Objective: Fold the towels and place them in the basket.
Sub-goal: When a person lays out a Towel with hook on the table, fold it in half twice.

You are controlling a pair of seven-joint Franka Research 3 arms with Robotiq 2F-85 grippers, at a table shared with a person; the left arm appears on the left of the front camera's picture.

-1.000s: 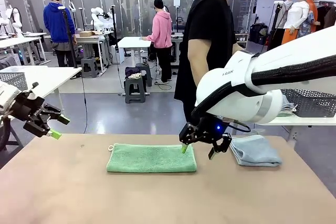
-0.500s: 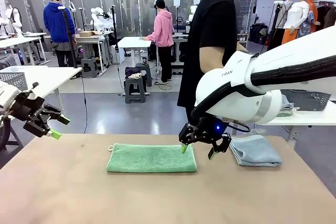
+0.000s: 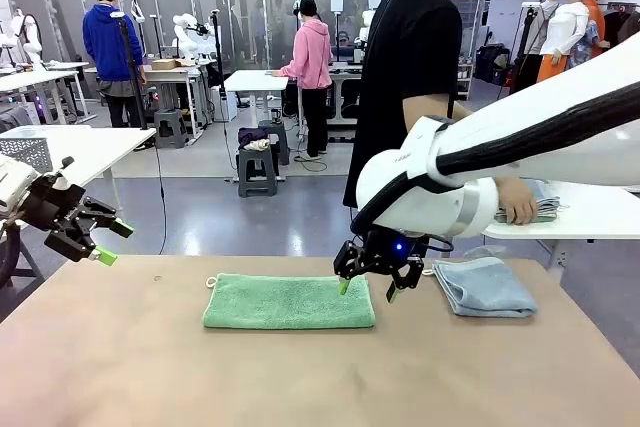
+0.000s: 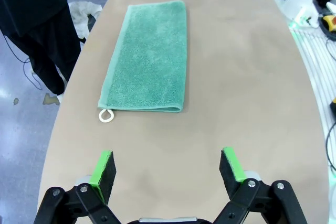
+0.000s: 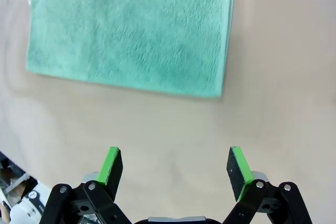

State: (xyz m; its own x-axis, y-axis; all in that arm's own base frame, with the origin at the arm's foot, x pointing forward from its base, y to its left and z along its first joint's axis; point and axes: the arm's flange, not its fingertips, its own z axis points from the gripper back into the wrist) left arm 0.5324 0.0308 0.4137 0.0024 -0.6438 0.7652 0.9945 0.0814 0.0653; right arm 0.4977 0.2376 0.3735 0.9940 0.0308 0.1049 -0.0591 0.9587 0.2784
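Front view: flat folded green towel [image 3: 288,302]

Green towel [image 3: 288,302]: fluffy terry cloth w/ smoother woven hem. Grey-blue towel [image 3: 484,287]: soft matt cloth. Bench [image 3: 150,377]: matt tan, smooth, faintly scuffed. Right arm [image 3: 520,147] shell seen as glossy white plastic; pads [image 5: 112,164] matt green.

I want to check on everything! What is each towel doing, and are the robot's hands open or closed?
green towel: folded, flat on the table, nothing holding it.
grey-blue towel: folded, lying beside it at the right.
left hand: open, empty, above the table's left end.
right hand: open, empty, over the green towel's right end.
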